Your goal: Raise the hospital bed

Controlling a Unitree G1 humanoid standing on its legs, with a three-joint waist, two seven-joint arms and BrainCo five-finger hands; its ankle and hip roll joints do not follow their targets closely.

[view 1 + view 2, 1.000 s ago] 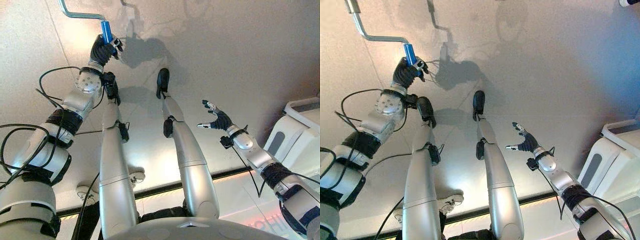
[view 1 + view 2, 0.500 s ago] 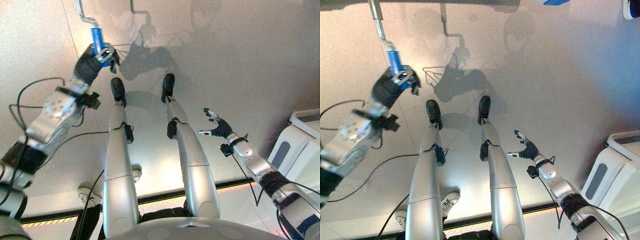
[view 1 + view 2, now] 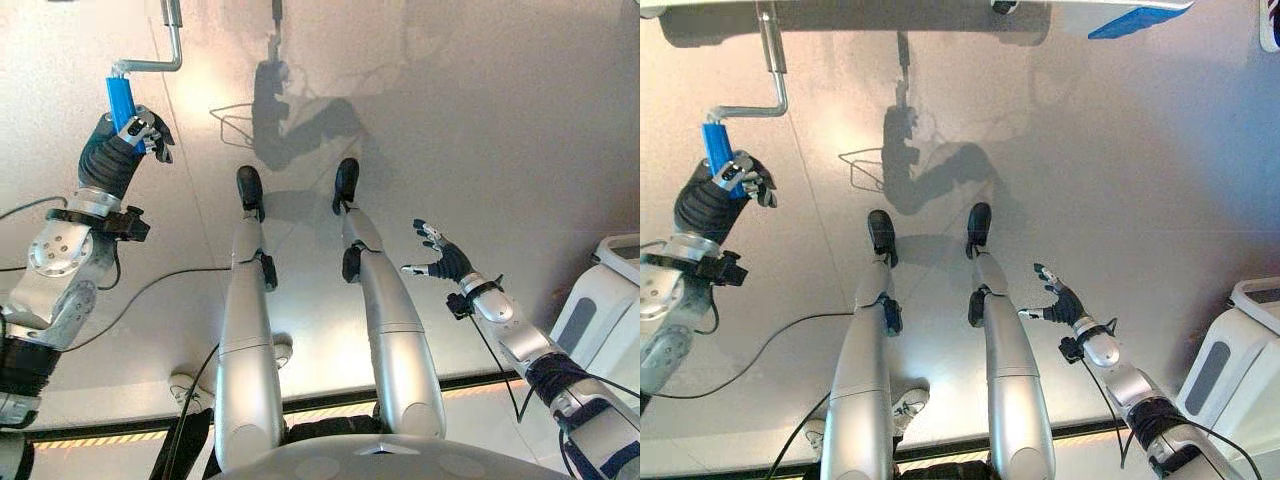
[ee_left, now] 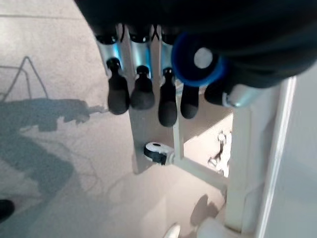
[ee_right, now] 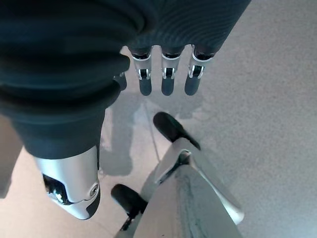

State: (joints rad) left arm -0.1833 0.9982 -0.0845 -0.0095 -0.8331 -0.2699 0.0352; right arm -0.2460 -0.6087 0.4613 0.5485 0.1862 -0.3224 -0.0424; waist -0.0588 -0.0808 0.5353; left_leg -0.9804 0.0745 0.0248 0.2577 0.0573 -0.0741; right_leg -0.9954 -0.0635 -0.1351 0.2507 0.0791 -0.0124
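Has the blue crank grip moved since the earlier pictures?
Yes. The blue crank grip, held in the left hand, has swung to the robot's left around the crank shaft; the camera shifted too.

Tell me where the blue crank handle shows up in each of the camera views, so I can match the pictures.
Left eye view: blue crank handle upper left, gripped by the left hand.
Right eye view: handle at the left edge, below the bent silver crank rod.
Left wrist view: its round blue end near the top, with fingers curled round it.
Right wrist view: not in it.
Shared landmark: the left hand round the handle.
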